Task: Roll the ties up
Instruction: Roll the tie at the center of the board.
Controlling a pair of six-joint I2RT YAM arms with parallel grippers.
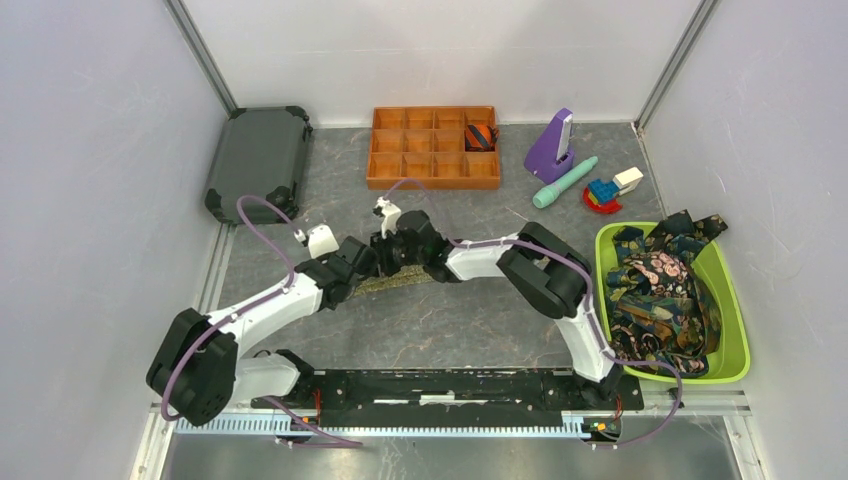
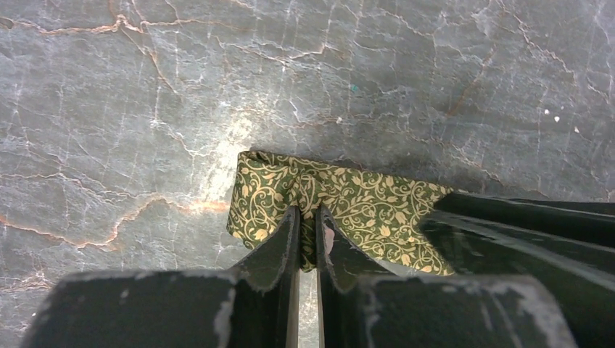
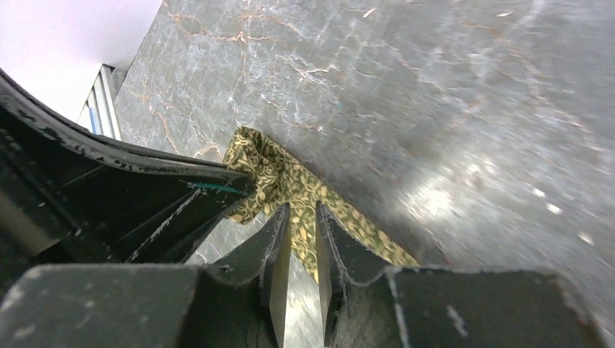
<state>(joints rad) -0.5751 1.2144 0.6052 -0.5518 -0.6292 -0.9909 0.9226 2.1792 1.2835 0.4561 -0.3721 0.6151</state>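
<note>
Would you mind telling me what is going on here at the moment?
Both arms are working on one olive-green patterned fabric necktie lying mid-table. The left arm has its jaws shut on its folded end; the right arm has its jaws straddling it alongside, grip unclear. More dark patterned ties wait in the lime-green plastic bin.

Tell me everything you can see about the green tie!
The green tie is soft-looking olive fabric with a fine golden leafy vine print. It lies on the grey marbled table, and its end looks folded over. The left gripper pinches that fold. The right gripper straddles the strip close by; whether it grips is unclear. Much of its length is hidden under the arms.
</note>
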